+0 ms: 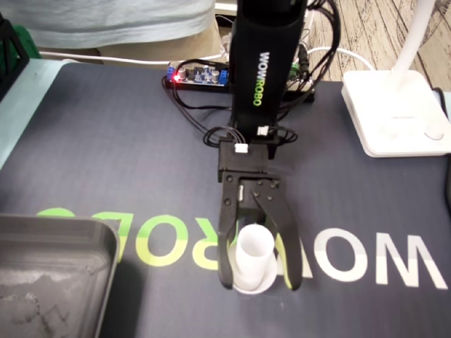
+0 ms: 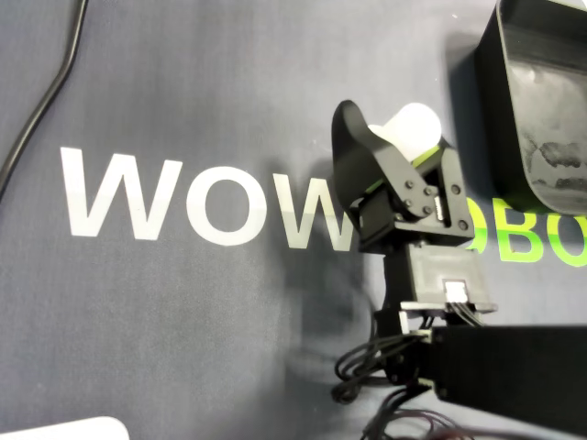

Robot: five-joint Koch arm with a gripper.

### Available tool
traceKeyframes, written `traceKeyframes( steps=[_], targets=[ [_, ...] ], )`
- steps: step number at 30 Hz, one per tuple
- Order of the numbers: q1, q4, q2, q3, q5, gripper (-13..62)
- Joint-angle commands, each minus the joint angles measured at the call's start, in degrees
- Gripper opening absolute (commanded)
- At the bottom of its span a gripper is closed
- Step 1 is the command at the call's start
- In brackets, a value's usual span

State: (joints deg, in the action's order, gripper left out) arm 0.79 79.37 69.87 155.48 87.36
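one white cylinder (image 1: 255, 246) stands upright on the bench (image 1: 106, 141), between the spread jaws of the pincer (image 1: 259, 285), which is open around it. whether either jaw touches it, i cannot tell. the step in hand looks like the grasp. next, i judge, the jaws must close squarely, then lift toward the grey tray (image 1: 63, 225), at eight o'clock of the cylinder in the fixed view. its visible part holds nothing but scuff marks.

One white cup (image 1: 254, 248), one grey tray (image 1: 56, 224), one white lamp base (image 1: 391, 116), one circuit board (image 1: 199, 74), one printed mat (image 1: 106, 162).
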Motion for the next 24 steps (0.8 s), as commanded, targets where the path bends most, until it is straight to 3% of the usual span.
traceKeyframes(
  steps=[1,12,15,24],
  targets=[
    [0.79,5.54,0.0,-0.53,0.0,24.7],
    [1.85,5.45,-0.09,0.62,-1.67,19.8],
    [2.02,5.63,-0.09,0.79,-2.46,14.3],
    [2.11,5.71,0.09,1.14,-4.13,9.6]
  ],
)
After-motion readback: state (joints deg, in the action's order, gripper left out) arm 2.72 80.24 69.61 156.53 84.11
